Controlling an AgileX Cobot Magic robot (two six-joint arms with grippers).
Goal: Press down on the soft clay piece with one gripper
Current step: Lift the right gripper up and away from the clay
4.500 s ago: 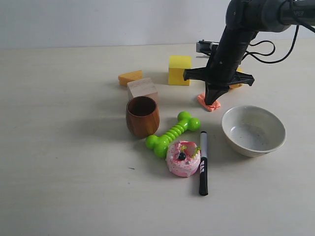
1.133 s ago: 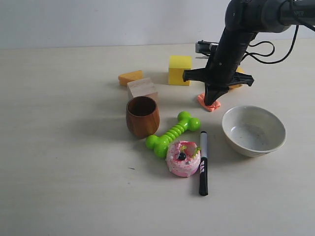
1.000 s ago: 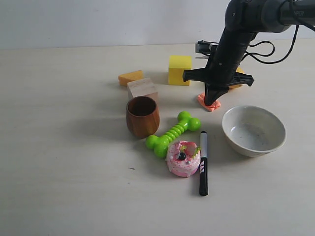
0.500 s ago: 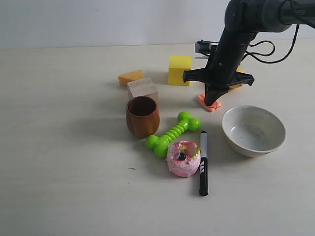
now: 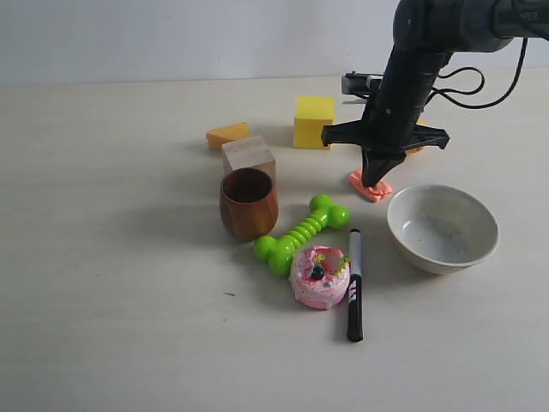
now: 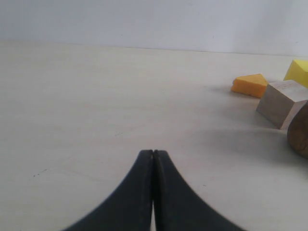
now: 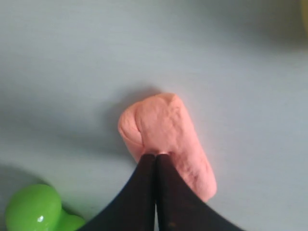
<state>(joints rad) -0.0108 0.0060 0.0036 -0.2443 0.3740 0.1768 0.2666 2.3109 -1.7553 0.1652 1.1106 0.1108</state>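
Note:
The soft clay piece (image 5: 370, 188) is a small flat salmon-pink lump on the table, between the yellow cube and the bowl; the right wrist view shows it (image 7: 168, 134) close up. My right gripper (image 5: 374, 180) (image 7: 155, 155) is shut, and its joined black fingertips rest on the top of the clay. Nothing is held between the fingers. My left gripper (image 6: 153, 152) is shut and empty, raised over bare table; it does not appear in the exterior view.
A white bowl (image 5: 442, 228) stands just right of the clay. A green bone toy (image 5: 301, 233), a pink donut (image 5: 319, 276) and a black marker (image 5: 354, 284) lie in front. A wooden cup (image 5: 249, 202), wooden block (image 5: 248, 155), orange wedge (image 5: 226, 135) and yellow cube (image 5: 313, 122) sit to the left.
The right gripper has risen slightly, and the clay under its tips has slid a little right. Nothing else moved.

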